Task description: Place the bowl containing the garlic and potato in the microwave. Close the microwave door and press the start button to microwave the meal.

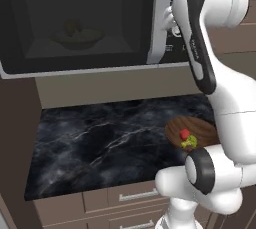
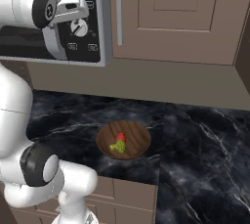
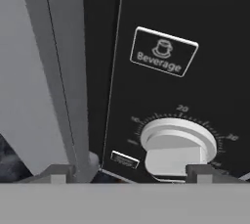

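Observation:
The microwave (image 1: 90, 70) hangs above the counter with its door (image 1: 75, 3) shut and the long pale handle (image 1: 160, 18) at the door's right edge. Through the dark window I see the tan bowl (image 1: 77, 38) inside, with the potato (image 1: 72, 27) in it; the garlic is too dim to make out. My gripper (image 1: 170, 20) (image 2: 78, 9) is up at the black control panel (image 2: 90, 17), just above the white dial (image 2: 78, 28). In the hand view the dial (image 3: 178, 140) is right ahead, between my spread fingertips (image 3: 58, 173), with nothing held. My gripper (image 3: 132, 171) is open.
A "Beverage" button (image 3: 163, 52) sits above the dial. A dark wooden bowl (image 2: 123, 140) with red and green food stands on the black marble counter (image 1: 100, 143) near its front edge. Brown cabinet doors (image 2: 171, 12) are right of the microwave.

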